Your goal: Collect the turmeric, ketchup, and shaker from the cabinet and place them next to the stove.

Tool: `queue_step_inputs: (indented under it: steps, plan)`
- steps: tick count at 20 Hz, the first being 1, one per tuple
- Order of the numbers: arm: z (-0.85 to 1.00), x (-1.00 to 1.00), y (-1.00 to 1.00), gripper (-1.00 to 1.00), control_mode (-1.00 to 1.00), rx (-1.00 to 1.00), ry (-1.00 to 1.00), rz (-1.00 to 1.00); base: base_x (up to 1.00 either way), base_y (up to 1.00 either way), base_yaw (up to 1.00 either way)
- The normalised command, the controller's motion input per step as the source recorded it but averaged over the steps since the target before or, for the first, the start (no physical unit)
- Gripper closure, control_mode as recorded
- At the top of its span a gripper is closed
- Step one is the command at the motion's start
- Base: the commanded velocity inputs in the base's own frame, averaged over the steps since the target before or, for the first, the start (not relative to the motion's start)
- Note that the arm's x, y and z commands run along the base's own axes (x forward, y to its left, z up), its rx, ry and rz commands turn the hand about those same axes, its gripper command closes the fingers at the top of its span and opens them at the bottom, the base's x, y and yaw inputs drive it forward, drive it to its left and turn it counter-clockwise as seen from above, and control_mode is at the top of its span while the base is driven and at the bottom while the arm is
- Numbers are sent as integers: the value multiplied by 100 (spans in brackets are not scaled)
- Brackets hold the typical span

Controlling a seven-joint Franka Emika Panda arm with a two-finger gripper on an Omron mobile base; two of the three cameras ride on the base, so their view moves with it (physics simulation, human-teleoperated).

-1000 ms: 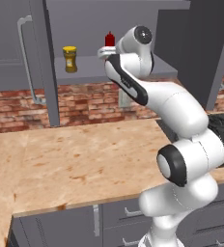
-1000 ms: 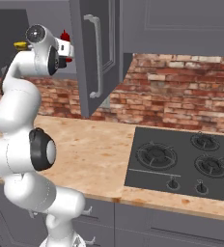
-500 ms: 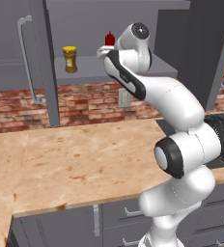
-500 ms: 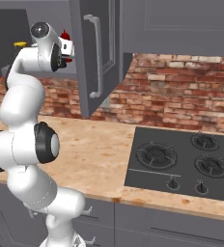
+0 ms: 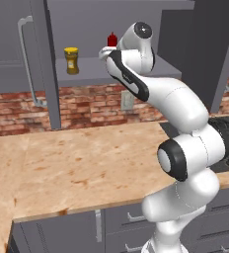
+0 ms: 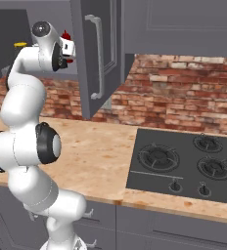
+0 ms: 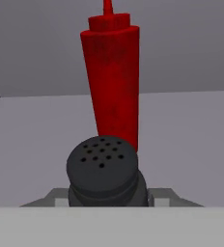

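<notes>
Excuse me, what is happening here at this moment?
A white robot arm reaches into the open grey wall cabinet. Its gripper has closed on the small black shaker with a perforated top, which is on the shelf. The tall red ketchup bottle stands just behind it, and the yellow-lidded turmeric jar further along. The black stove waits on the counter.
</notes>
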Motion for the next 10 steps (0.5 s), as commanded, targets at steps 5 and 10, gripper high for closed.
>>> queue_step_inputs:
  steps: [5, 10]
  plan:
    - [0, 0, 0, 100, -100, 0, 0, 0, 0, 0, 0]
    - [-2, 0, 0, 100, -100, 0, 0, 0, 0, 0, 0]
